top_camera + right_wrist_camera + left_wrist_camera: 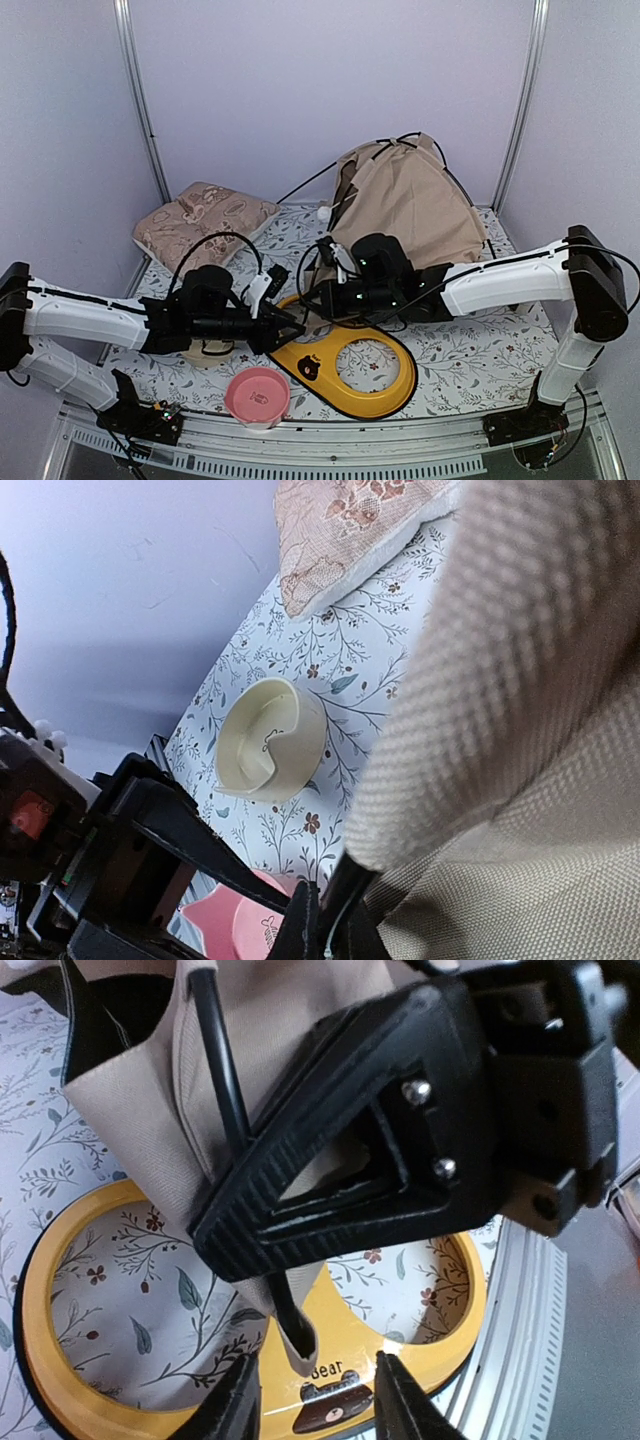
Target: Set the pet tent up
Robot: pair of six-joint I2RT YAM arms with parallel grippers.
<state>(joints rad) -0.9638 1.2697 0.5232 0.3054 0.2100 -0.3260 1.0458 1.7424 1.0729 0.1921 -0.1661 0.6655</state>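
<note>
Beige pet tent (420, 200) — corner clamped in right gripper (315, 295), left gripper (315, 1400) parted

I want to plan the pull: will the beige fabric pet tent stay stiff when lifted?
Probably floppy: the beige fabric pet tent sags in loose folds. Its thin black pole bends in arcs, so it likely springs back.

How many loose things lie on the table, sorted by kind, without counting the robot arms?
bowl: 2 (pink bowl, cream bowl)
pillow: 1
pet tent: 1
yellow ring: 1
Total: 5
</note>
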